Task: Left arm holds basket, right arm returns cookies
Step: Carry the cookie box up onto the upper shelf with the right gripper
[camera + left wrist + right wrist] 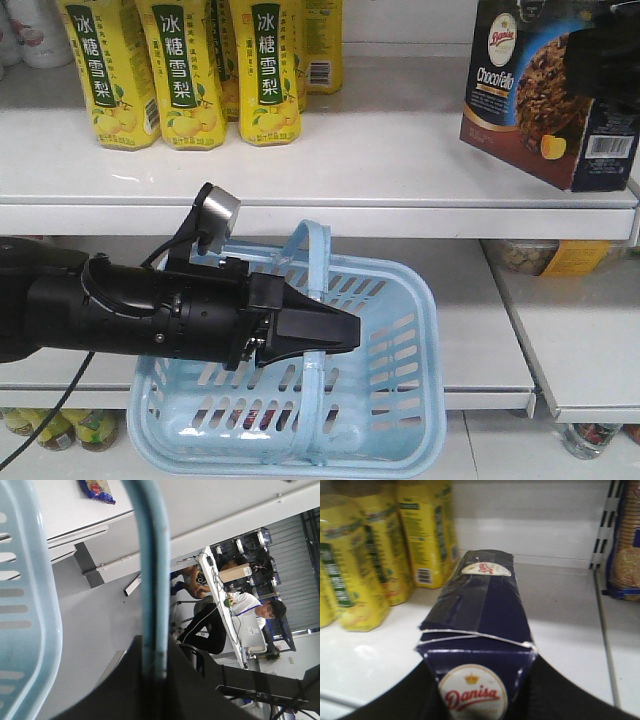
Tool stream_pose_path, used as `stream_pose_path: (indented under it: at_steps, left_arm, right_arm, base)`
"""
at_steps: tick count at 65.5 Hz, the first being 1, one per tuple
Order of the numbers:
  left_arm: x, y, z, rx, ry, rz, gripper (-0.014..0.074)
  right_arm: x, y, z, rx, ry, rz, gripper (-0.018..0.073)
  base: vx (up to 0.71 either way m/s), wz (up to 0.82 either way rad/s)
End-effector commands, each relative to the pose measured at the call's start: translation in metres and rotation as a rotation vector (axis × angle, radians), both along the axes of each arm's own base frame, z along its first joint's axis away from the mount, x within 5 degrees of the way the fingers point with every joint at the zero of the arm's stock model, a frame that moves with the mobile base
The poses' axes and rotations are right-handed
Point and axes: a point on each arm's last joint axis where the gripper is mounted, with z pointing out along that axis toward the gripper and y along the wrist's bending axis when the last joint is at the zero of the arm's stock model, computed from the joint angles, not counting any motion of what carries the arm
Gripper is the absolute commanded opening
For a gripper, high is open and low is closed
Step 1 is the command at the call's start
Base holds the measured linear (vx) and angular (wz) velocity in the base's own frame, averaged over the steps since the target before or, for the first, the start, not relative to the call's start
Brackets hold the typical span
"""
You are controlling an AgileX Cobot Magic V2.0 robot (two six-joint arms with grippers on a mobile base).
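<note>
- Left arm (120,305): reaching in from the left as a thick black matte cylinder, carrying a round silver-capped knob (220,208) on a short stalk, trailing thin black cables.
- Left pincer (335,335): tapering to a pointed black wedge, clenching one thin hoop handle (318,262) of the basket; in the left wrist view, gripping that smooth pale blue bar (152,580) where it runs down into the dark jaws.
- Basket (420,400): hanging from that handle in front of the lower shelf, tilting slightly; light blue glossy plastic, rectangular with rounded corners, rows of slots piercing the walls.
- Cookies (545,95): held in the air at the right end of the upper white shelf (380,160), tilted; tall navy cardboard box, printed with chocolate cookies, an oval logo and a barcode.
- Right pincer (612,45): grasping the box at its top, showing only as a dark blur in the front view; in the right wrist view, black jaws flanking the folded end flap (475,680) bearing a round white "Danisa" seal.
- Yellow drink bottles (185,70): standing in a row at the left of the same shelf, well apart from the box; glossy faceted plastic with dark green label bands.
</note>
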Motion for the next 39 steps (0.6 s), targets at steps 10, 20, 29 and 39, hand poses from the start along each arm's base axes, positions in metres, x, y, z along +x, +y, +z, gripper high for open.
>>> stream_pose_path:
  at_steps: [10, 20, 29, 39]
  left_arm:
    - [0.003, 0.001, 0.032, -0.143, -0.044, 0.059, -0.0003]
    - [0.003, 0.001, 0.032, -0.143, -0.044, 0.059, -0.0003]
    - [0.003, 0.001, 0.032, -0.143, -0.044, 0.059, -0.0003]
    - [0.003, 0.001, 0.032, -0.143, -0.044, 0.059, -0.0003]
  right_arm:
    - [0.033, 0.000, 0.001, -0.009, -0.086, -0.093, 0.0095]
    - [0.047, 0.001, -0.008, -0.026, -0.070, -0.129, 0.0095]
    - [0.062, 0.003, -0.018, -0.039, -0.056, -0.150, 0.0097]
    - [0.082, -0.003, -0.033, 0.013, -0.018, -0.202, 0.0106]
  base:
    - [0.00, 0.00]
    - [0.00, 0.00]
    - [0.00, 0.00]
    - [0.00, 0.00]
